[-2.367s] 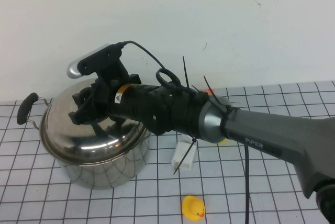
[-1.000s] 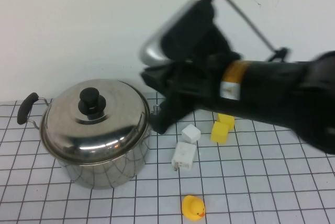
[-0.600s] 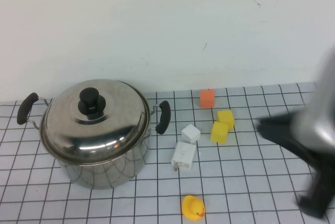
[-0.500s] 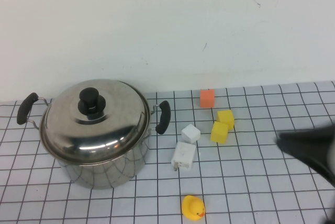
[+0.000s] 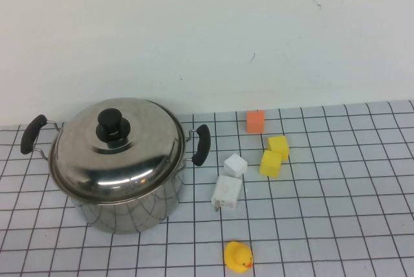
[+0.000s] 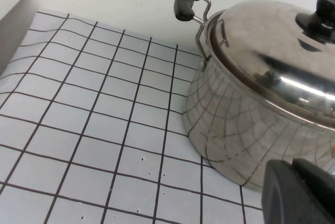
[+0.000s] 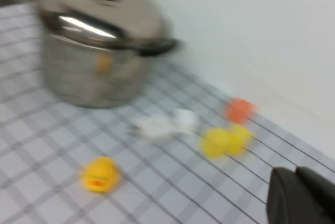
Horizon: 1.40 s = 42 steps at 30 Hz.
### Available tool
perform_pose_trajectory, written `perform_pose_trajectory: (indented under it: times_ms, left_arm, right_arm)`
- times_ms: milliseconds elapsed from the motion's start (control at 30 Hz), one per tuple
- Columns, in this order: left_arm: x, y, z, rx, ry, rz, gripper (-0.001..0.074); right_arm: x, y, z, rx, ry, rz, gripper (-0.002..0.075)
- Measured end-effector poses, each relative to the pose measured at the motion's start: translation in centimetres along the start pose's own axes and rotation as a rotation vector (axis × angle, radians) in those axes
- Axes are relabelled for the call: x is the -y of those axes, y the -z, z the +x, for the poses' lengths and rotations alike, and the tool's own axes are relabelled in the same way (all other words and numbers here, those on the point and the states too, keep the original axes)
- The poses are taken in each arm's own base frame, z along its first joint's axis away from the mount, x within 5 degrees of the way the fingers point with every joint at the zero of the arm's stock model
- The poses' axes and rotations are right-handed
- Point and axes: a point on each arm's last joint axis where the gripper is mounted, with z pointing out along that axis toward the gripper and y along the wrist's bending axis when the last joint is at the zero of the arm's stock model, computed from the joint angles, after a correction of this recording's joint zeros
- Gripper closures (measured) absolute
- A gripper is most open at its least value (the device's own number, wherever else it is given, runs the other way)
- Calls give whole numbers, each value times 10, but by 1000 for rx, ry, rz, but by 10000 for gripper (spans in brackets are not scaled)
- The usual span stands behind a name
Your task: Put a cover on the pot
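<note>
The steel pot stands at the left of the checked table, with black side handles. The domed steel lid with a black knob sits on it, level and closed. Neither arm shows in the high view. My left gripper is shut and empty, low beside the pot, whose lid shows above it. My right gripper is shut and empty, well away from the pot, over the table on the blocks' side.
Right of the pot lie a white cube, a white charger, two yellow blocks, an orange block and a yellow duck. A white wall runs behind the table.
My right arm let go of the lid's knob, leaving the lid on the pot, then swung back to the right and out of the high view.
</note>
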Motion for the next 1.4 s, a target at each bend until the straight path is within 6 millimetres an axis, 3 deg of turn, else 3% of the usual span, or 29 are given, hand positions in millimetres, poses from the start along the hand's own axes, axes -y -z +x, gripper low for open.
perform_pose_trajectory:
  times_ms: [333,567,867,1400]
  left_arm:
    - [0,0,0,0,0,0,738]
    - [0,0,0,0,0,0,738]
    - [0,0,0,0,-4,0,738]
    - [0,0,0,0,-4,0,738]
  right_arm:
    - [10,24,63,-13,-148,497,728]
    - [7,20,93,-76,-331,615,728]
    - [2,21,100,-155,-482,593,728]
    - [0,22,101,-189,-508,581,728]
